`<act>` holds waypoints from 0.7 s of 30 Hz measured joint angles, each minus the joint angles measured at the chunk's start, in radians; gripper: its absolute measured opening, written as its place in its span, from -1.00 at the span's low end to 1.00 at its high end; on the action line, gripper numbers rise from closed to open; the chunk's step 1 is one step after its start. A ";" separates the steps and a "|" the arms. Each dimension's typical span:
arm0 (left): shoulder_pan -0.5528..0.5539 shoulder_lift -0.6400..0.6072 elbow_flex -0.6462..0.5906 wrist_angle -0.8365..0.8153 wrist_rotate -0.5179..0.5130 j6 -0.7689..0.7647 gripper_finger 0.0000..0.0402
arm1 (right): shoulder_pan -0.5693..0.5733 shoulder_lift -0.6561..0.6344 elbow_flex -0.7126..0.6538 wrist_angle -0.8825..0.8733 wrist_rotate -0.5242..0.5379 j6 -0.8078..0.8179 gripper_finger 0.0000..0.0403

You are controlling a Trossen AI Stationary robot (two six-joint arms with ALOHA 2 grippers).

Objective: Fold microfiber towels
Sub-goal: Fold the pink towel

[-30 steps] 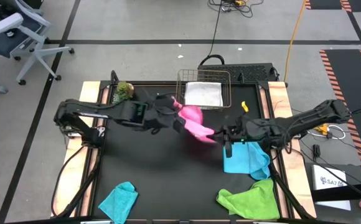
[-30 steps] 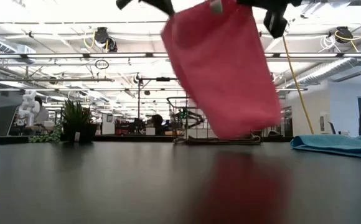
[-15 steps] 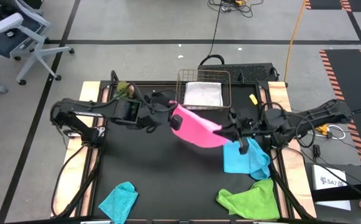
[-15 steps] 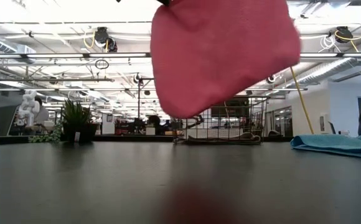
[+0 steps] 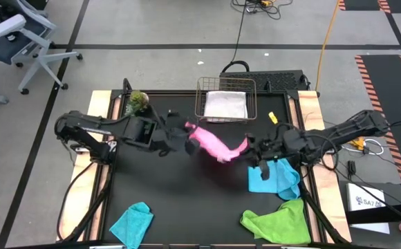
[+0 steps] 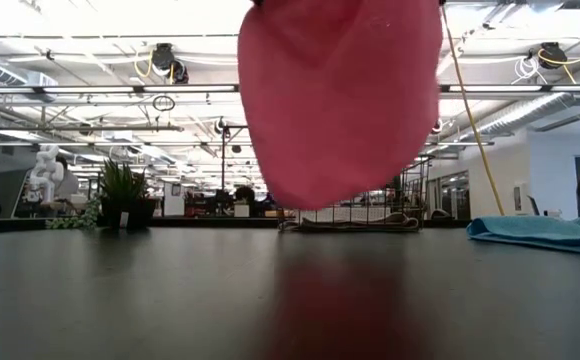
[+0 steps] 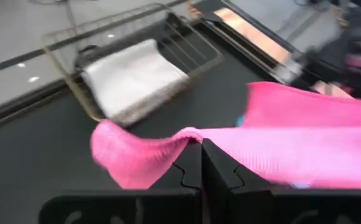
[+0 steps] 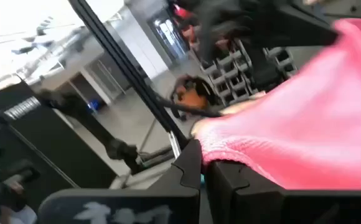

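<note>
Pink towel (image 5: 215,145) hangs above the table, pinched between both closed jaws.

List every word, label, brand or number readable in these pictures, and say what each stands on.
White box beside the table's right edge, high view: dark print, too small to read.
Wire basket, white towel, pink towel, blue towel, green towel, teal towel: no text visible.
Left and right wrist views: no text visible.
Nothing else can be read.

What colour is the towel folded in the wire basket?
White towel in the wire basket; clearest in the high view.
</note>
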 joint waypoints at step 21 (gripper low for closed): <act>0.100 -0.051 -0.002 -0.235 -0.148 0.069 -1.00 | -0.410 -0.062 0.007 -0.286 -0.223 -0.113 -1.00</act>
